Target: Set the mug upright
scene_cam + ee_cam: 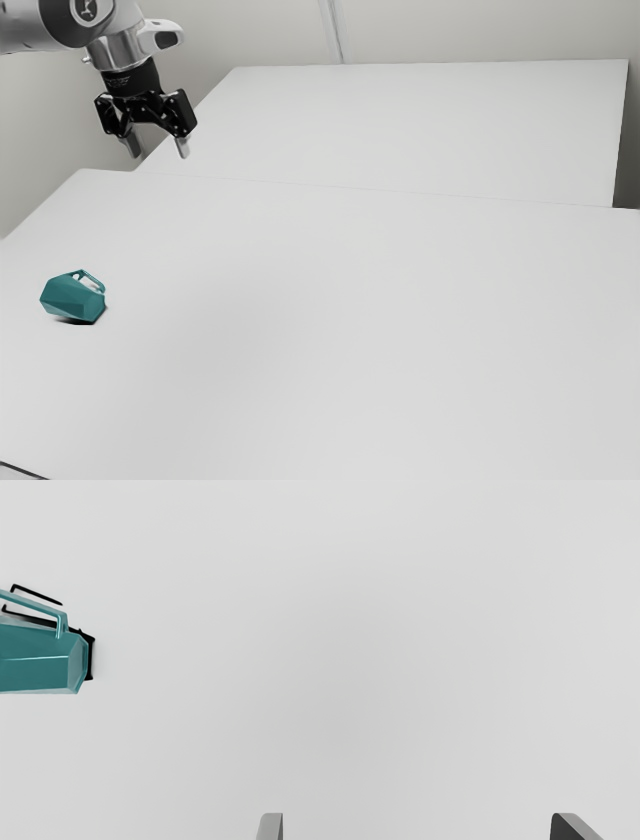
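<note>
White material forms the surface (pixel 350 350), which carries the mug (pixel 75 298) and extends from it toward the exterior view's right. Its level plane presumably serves as the seat on which the mug is to stand.

The arm (pixel 45 25) is positioned above and beyond the mug, entering from the exterior view's upper left. The raised posture probably provides clearance, so that the wrist can be reoriented without striking the mug.

The tool (pixel 159 154) points downward, well apart from the mug and higher than it, offset toward the exterior view's right. It is wide open: its two fingers (pixel 270 827) stand far apart, with nothing gripped between them. This opening would suit receiving the mug body or one of its edges.

The teal mug lies on its side on the surface; the upright condition is not met. Its faceted body likely explains the stable rest, since a flat side resists rolling. Lateral travel toward the mug, followed by descent, is judged necessary. A grip that permits rotation of the long axis to vertical is advised; a loose grip could let the smooth facets slip.

The handle (pixel 61 625) projects from the mug's side and appears held off the surface. Fingers closing there could catch on its loop.
</note>
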You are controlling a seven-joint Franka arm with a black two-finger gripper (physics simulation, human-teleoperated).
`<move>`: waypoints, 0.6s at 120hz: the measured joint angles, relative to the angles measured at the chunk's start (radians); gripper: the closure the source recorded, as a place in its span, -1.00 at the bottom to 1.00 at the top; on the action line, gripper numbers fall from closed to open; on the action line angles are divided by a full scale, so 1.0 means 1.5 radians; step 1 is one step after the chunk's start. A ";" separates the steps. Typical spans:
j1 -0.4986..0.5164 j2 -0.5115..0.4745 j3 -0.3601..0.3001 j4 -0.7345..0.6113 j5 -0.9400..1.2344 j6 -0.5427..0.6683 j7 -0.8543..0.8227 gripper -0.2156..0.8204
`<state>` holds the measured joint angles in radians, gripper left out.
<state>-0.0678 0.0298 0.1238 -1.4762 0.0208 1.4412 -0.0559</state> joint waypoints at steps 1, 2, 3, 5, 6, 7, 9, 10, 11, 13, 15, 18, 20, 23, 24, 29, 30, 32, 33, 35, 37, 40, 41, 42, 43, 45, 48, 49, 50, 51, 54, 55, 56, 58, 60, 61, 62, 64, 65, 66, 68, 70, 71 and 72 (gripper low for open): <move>0.000 0.000 0.000 0.000 0.000 0.000 0.000 -0.54; 0.000 0.000 0.000 0.000 0.000 0.000 0.000 -0.54; 0.000 0.001 0.000 0.000 0.000 0.001 0.000 -0.54; -0.001 0.001 0.000 0.000 0.000 0.001 0.000 -0.54; -0.001 0.001 0.000 0.000 0.000 0.001 0.000 -0.54; -0.001 0.001 0.000 0.000 0.000 0.001 0.000 -0.54; -0.002 0.001 0.000 0.000 0.000 0.002 0.000 -0.54; -0.002 0.001 0.000 0.001 0.000 0.002 0.000 -0.54; -0.002 0.001 0.000 0.001 0.000 0.002 0.000 -0.54; -0.002 0.001 0.000 0.001 0.000 0.002 0.000 -0.54; -0.003 0.001 0.000 0.001 0.000 0.002 0.000 -0.54; -0.003 0.001 0.000 0.001 0.000 0.003 0.000 -0.54; -0.002 0.001 -0.001 0.001 0.000 0.003 0.000 -0.54; 0.002 0.002 -0.004 0.001 0.000 0.003 0.000 -0.54; 0.004 0.002 -0.005 0.001 0.000 0.003 0.000 -0.54; 0.013 0.002 -0.012 0.000 0.000 0.003 0.000 -0.54; 0.015 0.002 -0.013 0.000 0.000 0.003 0.000 -0.54; 0.018 0.001 -0.015 0.000 0.000 0.003 0.000 -0.54; 0.020 0.001 -0.016 -0.001 0.000 0.003 0.000 -0.54; 0.023 0.000 -0.017 -0.002 0.000 0.003 0.000 -0.54; 0.027 -0.001 -0.018 -0.003 0.000 0.002 0.000 -0.54; 0.033 -0.002 -0.020 -0.006 0.000 0.002 0.000 -0.54; 0.035 -0.003 -0.020 -0.007 0.000 0.002 0.000 -0.54; 0.036 -0.003 -0.021 -0.008 0.000 0.002 0.000 -0.54; 0.038 -0.004 -0.021 -0.009 0.000 0.002 0.000 -0.54; 0.043 -0.005 -0.021 -0.010 0.000 0.002 0.000 -0.54; 0.049 -0.006 -0.022 -0.013 0.000 0.001 0.000 -0.54; 0.051 -0.006 -0.022 -0.013 0.000 0.001 0.000 -0.54; 0.053 -0.006 -0.022 -0.014 0.000 0.001 0.000 -0.54; 0.055 -0.006 -0.022 -0.015 0.000 0.001 0.001 -0.54; 0.062 -0.007 -0.023 -0.016 0.000 0.001 0.002 -0.54; 0.065 -0.007 -0.023 -0.017 0.000 0.001 0.003 -0.54; 0.067 -0.007 -0.023 -0.017 0.000 0.001 0.003 -0.54; 0.072 -0.008 -0.023 -0.019 0.000 0.001 0.005 -0.54; 0.076 -0.009 -0.023 -0.020 0.000 0.001 0.006 -0.54; 0.079 -0.010 -0.023 -0.021 0.000 0.001 0.007 -0.54; 0.081 -0.010 -0.023 -0.023 0.000 0.001 0.008 -0.54; 0.086 -0.012 -0.023 -0.025 0.000 0.001 0.010 -0.54; 0.088 -0.013 -0.023 -0.026 0.000 0.001 0.011 -0.54; 0.091 -0.013 -0.023 -0.027 0.000 0.002 0.012 -0.54; 0.096 -0.015 -0.023 -0.028 0.000 0.002 0.014 -0.54; 0.101 -0.015 -0.023 -0.030 0.000 0.002 0.017 -0.54; 0.103 -0.016 -0.023 -0.030 0.000 0.002 0.019 -0.54; 0.106 -0.016 -0.023 -0.031 0.000 0.002 0.020 -0.54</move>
<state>0.0905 0.0053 0.0894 -1.5226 0.0206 1.4446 -0.0257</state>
